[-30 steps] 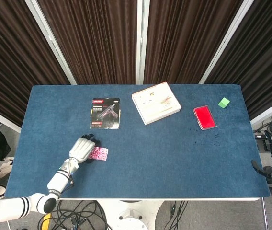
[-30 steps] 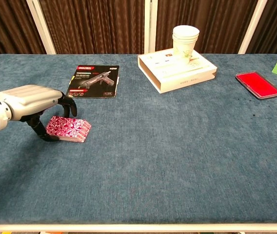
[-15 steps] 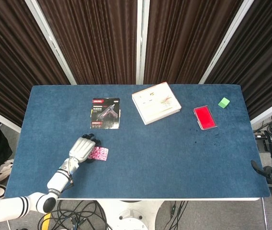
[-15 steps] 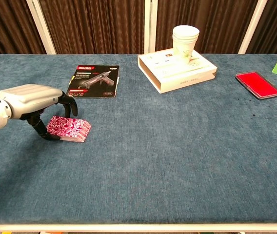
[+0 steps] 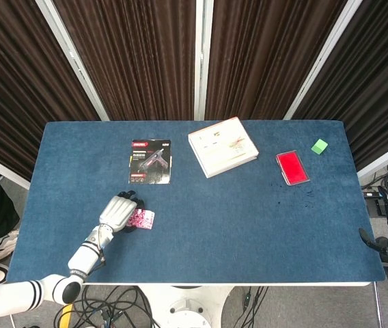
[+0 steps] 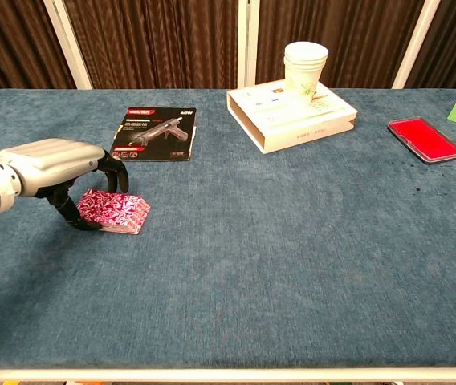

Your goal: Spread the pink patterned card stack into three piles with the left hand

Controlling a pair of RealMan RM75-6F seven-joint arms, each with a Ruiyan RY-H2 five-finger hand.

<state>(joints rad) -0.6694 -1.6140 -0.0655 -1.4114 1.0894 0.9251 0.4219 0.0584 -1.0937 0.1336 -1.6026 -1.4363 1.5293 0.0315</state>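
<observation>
Nothing has shifted noticeably. Head view: blue fabric counter (image 5: 248, 205) before dark curtains; left robot hand (image 5: 117, 212) grasps the pink card stack (image 5: 141, 219) near the front-left edge. Chest view: glue-gun leaflet (image 6: 155, 123), its writing unreadable.

The pink patterned card stack (image 6: 115, 212) lies flat, unsplit, near the table's front-left.

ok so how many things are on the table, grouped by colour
pink: 1, patterned card stack
red: 1, flat rectangular case
green: 1, small block
black: 1, glue gun package
white: 2, flat box and paper cup stack
total: 6
</observation>
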